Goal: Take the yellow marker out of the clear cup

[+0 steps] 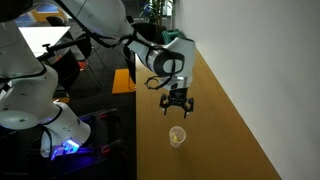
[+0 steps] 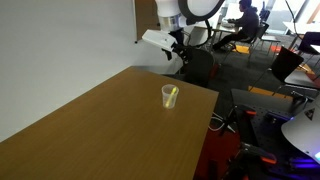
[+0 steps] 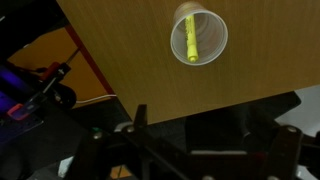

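Fingers (image 3: pixel 139 118) spread apart and empty above the surface (image 3: pixel 120 55); yellow marker (image 3: pixel 190 40) sits inside clear cup (image 3: pixel 213 45) ahead of them.

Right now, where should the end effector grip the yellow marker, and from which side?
Probably its upper end, from above through the open rim: the yellow marker leans inside the clear cup, whose wall blocks any sideways approach.
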You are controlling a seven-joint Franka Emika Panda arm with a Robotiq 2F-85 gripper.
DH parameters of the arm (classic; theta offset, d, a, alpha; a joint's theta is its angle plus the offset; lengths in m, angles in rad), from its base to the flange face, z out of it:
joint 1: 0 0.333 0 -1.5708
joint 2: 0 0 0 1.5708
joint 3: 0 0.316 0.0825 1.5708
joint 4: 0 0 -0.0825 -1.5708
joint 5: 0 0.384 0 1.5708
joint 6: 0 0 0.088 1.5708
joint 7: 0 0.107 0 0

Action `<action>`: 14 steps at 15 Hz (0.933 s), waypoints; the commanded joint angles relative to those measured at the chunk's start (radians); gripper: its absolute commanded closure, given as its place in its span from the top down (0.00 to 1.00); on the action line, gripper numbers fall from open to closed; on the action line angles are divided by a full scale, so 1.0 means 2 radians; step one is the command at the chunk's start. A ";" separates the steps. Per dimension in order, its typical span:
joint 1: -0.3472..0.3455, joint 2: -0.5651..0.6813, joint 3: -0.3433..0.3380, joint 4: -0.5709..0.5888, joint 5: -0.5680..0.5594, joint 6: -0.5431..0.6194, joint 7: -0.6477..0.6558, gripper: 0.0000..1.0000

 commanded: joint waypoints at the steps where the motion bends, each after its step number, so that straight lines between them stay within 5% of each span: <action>1: 0.022 0.016 -0.019 0.015 -0.004 -0.022 0.103 1.00; 5: 0.029 0.054 -0.026 0.035 0.002 -0.020 0.168 1.00; 14: 0.021 0.129 -0.038 0.052 0.049 0.097 0.081 1.00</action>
